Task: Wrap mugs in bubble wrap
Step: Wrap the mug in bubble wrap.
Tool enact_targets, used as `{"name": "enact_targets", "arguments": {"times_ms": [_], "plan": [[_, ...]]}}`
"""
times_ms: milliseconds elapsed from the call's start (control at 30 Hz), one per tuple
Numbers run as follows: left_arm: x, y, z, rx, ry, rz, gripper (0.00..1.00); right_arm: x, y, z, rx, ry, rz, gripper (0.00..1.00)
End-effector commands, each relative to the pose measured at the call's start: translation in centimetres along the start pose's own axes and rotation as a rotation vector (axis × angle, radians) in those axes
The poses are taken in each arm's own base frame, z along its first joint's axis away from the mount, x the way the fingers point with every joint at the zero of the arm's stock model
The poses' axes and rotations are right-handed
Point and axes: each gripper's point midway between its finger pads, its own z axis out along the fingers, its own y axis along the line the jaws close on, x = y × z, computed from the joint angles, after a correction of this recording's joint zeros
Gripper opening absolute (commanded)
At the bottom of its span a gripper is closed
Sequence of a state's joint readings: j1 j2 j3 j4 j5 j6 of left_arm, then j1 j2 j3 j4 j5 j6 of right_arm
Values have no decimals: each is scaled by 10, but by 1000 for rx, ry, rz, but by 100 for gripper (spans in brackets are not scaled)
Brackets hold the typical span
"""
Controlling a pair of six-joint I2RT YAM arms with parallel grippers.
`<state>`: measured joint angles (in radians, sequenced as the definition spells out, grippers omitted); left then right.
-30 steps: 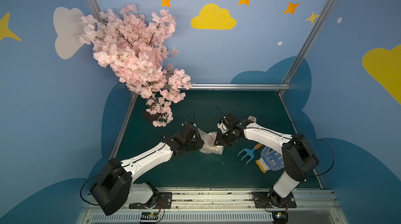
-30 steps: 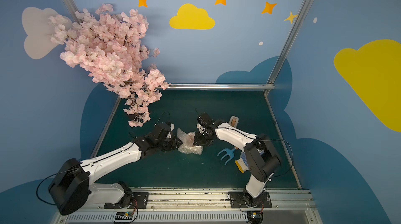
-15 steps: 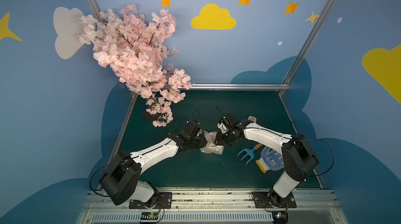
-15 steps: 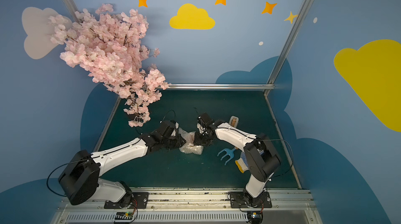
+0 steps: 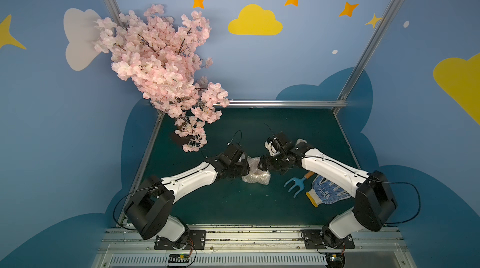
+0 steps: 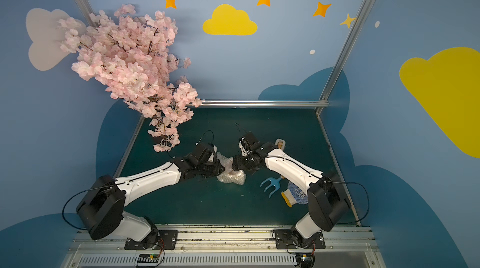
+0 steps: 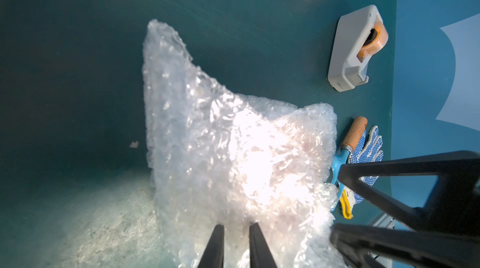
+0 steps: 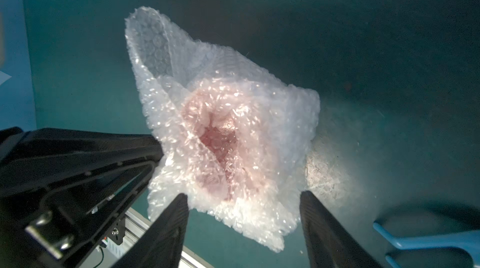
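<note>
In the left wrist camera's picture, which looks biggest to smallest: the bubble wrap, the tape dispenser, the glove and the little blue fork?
1. bubble wrap, far the largest, though nearest the camera.
2. white tape dispenser.
3. dotted glove and blue hand fork: both partly hidden, so unranked.

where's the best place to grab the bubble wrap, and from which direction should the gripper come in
Take the loose pointed flap of the bubble wrap near its tip, coming down from above at that end. It is a thin sheet sticking out clear of the bulky, pink-tinted middle, so jaws can pinch across it; the rounded bundle would likely slip.
</note>
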<state>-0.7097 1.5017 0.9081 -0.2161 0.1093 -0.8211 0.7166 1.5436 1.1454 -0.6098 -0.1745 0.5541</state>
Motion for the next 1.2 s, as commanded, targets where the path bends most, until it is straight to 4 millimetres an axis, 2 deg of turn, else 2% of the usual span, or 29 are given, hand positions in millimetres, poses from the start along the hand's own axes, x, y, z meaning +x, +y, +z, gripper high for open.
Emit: {"name": "enact_targets", "arguments": {"times_ms": [0,367,500,700,933,1067,1167], "plan": [[11,5,5,-32,57,15,19,5,-7,0,23,8,4,75],[12,3,7,-34,65,19,19,-11,-7,-26,17,-129,18,78],[12,2,7,-33,67,19,19,-12,-3,-27,-8,-140,16,79],[11,1,7,-30,63,18,19,-9,6,-2,-39,-41,8,84],[11,1,7,-30,65,15,19,-5,0,33,-33,35,43,85],[9,-4,3,-19,58,17,19,-1,-5,46,-22,60,64,85],[4,-10,-7,-2,35,22,19,2,-7,51,-23,71,72,85]]}}
